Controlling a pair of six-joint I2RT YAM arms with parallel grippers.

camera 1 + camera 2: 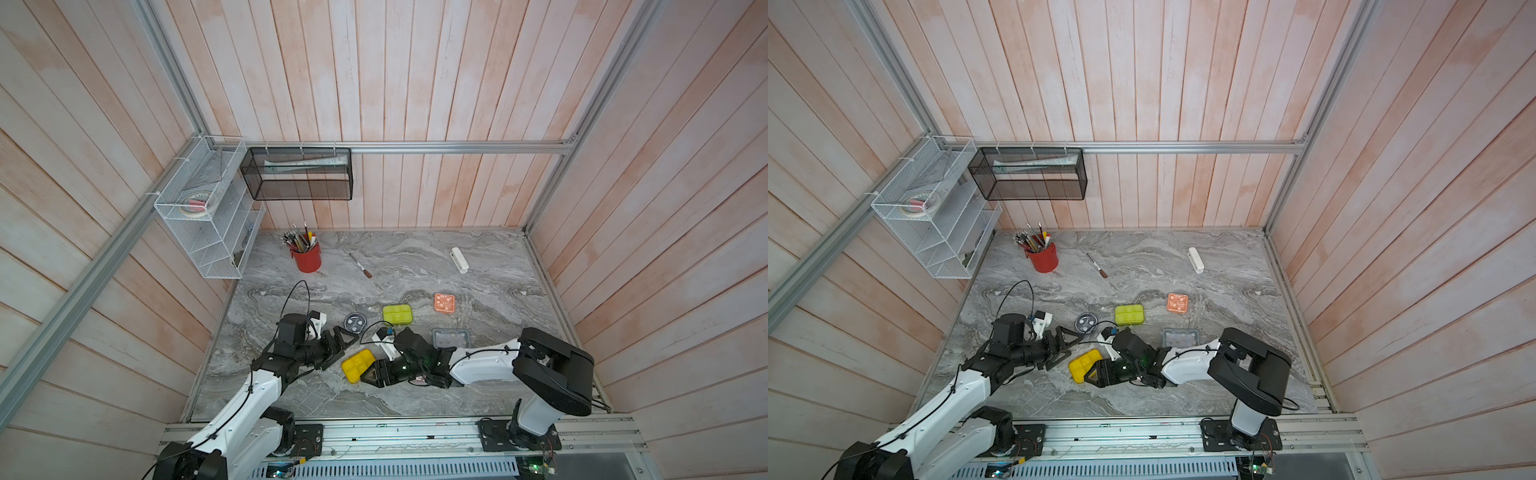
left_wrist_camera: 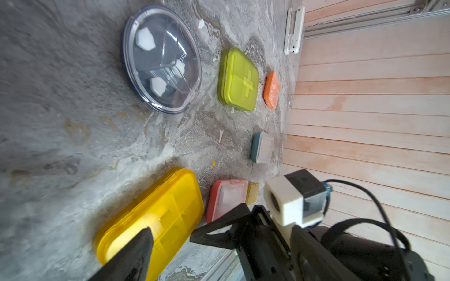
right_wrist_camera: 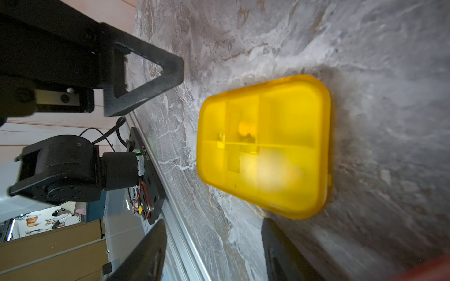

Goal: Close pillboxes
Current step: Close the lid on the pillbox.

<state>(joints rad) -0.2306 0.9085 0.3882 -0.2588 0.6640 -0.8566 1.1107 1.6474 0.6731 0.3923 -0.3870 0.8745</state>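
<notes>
The yellow pillbox [image 1: 358, 365] lies flat at lower centre in both top views, lid down; whether it is latched I cannot tell. The left gripper [image 1: 343, 353] and right gripper [image 3: 213, 222] flank it, both spread and empty. Pressing squarely on the lid's free edge looks best. Bare table [image 1: 332, 399] opens below it; the pink pillbox [image 2: 226, 197] crowds one end.

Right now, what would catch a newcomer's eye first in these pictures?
The yellow pillbox, lid down, sits near the front between the left claw and the right claw, both open and holding nothing. Behind it, the lime-green pillbox and orange pillbox stand out on the grey marble table, and a red cup of pens stands back left.
</notes>
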